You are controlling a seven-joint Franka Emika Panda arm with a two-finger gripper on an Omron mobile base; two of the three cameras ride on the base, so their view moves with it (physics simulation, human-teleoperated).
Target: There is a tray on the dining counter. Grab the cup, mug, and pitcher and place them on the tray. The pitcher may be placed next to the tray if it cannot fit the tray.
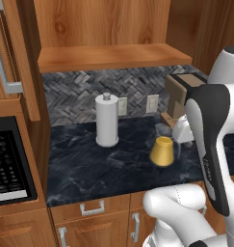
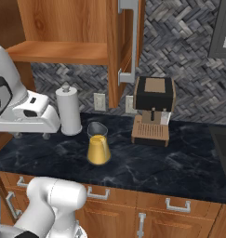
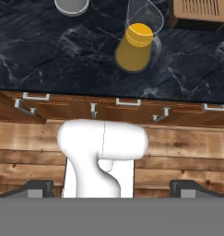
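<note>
Hand view looks down: gripper with jaws spread wide, empty, above the floor. Beyond, the clear glass pitcher with yellow-orange lower body stands on the black marbled counter, unreached. Next: descend toward its handle.

Glossy white arm, dark joint bands

Pitcher: upright on the black bench, yellow at the bottom.
Paper towel roll: white, upright, left of the pitcher, apart.
Coffee machine: behind the pitcher.
</note>
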